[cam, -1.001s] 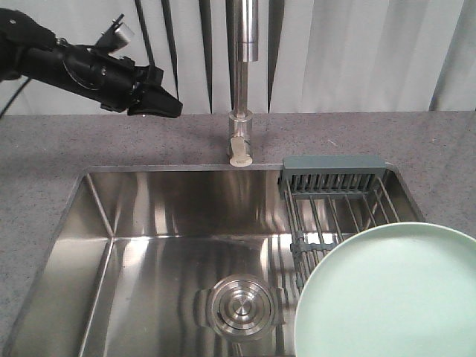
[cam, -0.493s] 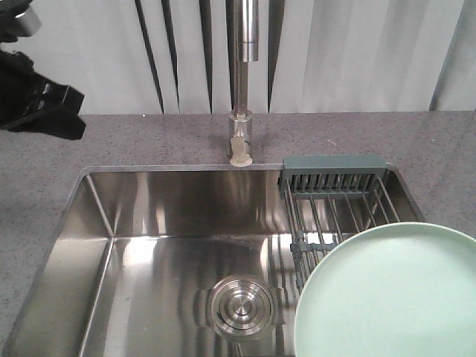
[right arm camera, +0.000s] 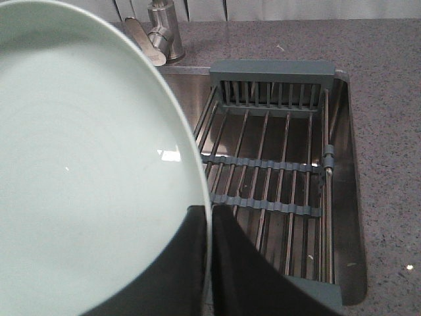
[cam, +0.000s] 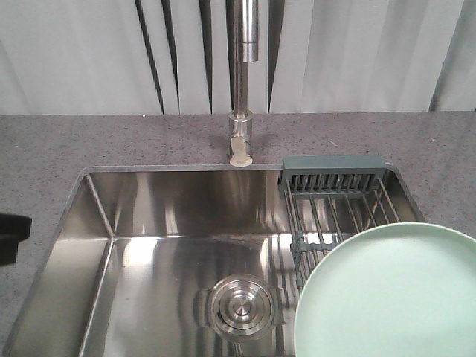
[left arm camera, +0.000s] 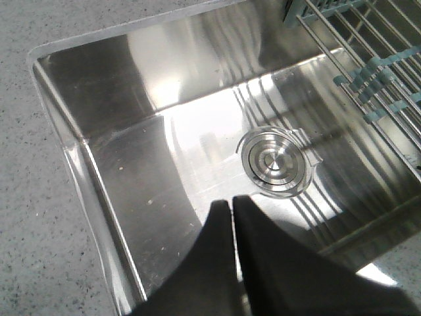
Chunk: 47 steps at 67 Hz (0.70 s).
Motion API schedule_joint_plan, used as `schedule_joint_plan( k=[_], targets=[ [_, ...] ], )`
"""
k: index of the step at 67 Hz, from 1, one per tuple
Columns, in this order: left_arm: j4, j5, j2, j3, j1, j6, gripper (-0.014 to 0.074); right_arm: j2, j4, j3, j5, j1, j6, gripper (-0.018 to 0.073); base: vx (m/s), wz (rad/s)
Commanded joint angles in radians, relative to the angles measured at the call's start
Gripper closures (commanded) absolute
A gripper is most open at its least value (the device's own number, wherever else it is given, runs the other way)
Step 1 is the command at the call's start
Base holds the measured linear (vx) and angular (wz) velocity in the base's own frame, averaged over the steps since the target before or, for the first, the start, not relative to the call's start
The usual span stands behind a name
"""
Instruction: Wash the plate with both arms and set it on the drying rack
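1. The left gripper (left arm camera: 231, 204) sits at the bottom centre of its wrist view. Its two black fingers are pressed together along a thin seam with nothing between them, and it hangs over the sink (left arm camera: 131, 178) pointing toward the drain (left arm camera: 273, 161).
2. The right gripper (right arm camera: 209, 220) is clamped on the rim of the plate (right arm camera: 85, 164), one finger on each face, at the bottom centre of its wrist view.
3. A second ago the left arm reached across the upper left of the front view, above the tabletop. Half a second ago it was a dark mass high on the left edge. Now only a small black piece of the left arm (cam: 11, 238) shows at mid-height on that edge, beside the sink's left wall. Plate, rack and faucet have not shifted.
4. In the front view the plate (cam: 387, 297) fills the lower right corner, cut by the frame. It covers the near part of the rack (cam: 335, 193); whether they touch cannot be told. The plate is round, pale mint green, slightly glossy and plain, with a low raised rim.
5. The sink is brushed steel with streaky reflections, and the drain is a round ribbed steel disc. The rack has parallel steel rods and grey-green plastic bars, the far one slotted. The faucet (cam: 242, 74) is a steel column. The tabletop (cam: 74, 141) is grey and speckled.
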Motion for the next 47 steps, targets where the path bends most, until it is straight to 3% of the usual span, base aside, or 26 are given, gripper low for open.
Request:
schedule_joint_plan(
  k=[1,19,47],
  targets=[
    [-0.028,-0.125,-0.113,0.075,0.001,-0.009,0.0604,0.011,0.012,-0.024,-0.071,-0.005,-0.003,0.0561,0.00,0.00],
    [-0.028,-0.273,-0.332,0.277,0.001,-0.009,0.0604,0.011,0.012,-0.024,-0.071,-0.005,-0.003,0.0561,0.00,0.00],
    [-0.028,-0.291,-0.371,0.349,0.001,-0.009,0.0604,0.011,0.010,-0.024,-0.091,-0.005,-0.002,0.0561,0.00,0.00]
  ],
)
